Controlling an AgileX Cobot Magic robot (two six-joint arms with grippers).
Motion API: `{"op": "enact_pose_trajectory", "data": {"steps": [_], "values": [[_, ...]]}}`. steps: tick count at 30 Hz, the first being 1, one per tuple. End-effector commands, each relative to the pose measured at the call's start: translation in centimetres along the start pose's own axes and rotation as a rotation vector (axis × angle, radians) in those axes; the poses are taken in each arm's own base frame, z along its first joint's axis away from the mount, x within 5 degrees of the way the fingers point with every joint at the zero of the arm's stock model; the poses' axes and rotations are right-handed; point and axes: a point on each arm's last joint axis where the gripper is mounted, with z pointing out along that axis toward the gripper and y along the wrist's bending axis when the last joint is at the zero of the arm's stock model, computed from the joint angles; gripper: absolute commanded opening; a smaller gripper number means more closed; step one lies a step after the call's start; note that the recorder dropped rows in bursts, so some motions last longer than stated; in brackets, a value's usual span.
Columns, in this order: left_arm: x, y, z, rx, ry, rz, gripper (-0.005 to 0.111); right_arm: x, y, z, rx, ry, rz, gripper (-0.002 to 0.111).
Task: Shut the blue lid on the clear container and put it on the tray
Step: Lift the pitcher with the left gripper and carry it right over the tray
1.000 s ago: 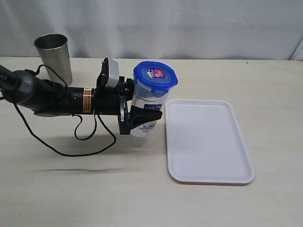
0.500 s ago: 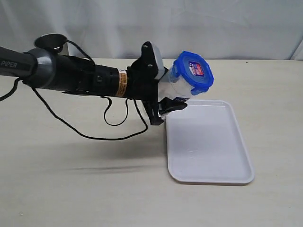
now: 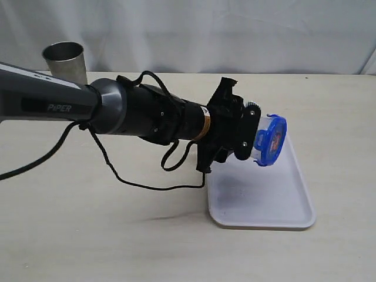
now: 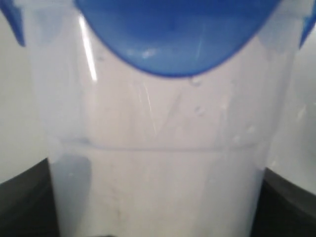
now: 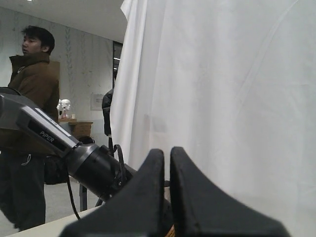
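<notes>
Since the earlier frame the left gripper (image 3: pixel 247 138), clamped on the tall clear plastic container (image 3: pixel 261 124) with its round blue lid (image 3: pixel 271 140) on, has swung it sideways over the flat white tray (image 3: pixel 294 220); next: tip it further, lid down, lower.

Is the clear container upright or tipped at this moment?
Tipped. The left gripper holds the clear container on its side over the tray, and the blue lid faces sideways.
</notes>
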Motion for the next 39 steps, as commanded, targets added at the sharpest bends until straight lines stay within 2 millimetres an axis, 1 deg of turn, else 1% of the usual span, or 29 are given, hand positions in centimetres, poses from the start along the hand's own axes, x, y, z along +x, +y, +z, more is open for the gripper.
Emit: {"op": "enact_pose_trajectory", "data": {"steps": [1,9,13,17,24,32,39], "values": [[-0.6,0.6,-0.5,-0.038,0.141,0.179,0.000,0.1,0.0,-0.1,0.001,0.004,0.001,0.005],[-1.4,0.3,-0.8,-0.039,0.319,0.347,0.000,0.1,0.0,-0.1,0.000,0.006,0.001,0.005],[-1.6,0.4,-1.1,-0.049,0.396,0.408,0.000,0.1,0.0,-0.1,0.000,0.006,0.001,0.005],[-2.0,0.3,-1.3,-0.058,0.442,0.428,0.000,0.1,0.0,-0.1,0.000,0.006,0.001,0.005],[-2.9,0.0,-1.3,-0.059,0.437,0.438,0.000,0.1,0.0,-0.1,0.000,0.006,0.001,0.005],[-3.0,-0.1,-1.3,-0.057,0.422,0.427,0.000,0.1,0.0,-0.1,0.000,0.006,0.001,0.005],[-3.5,-0.2,-1.0,-0.069,0.352,0.326,0.000,0.1,0.0,-0.1,0.000,0.006,0.001,0.005]]}}
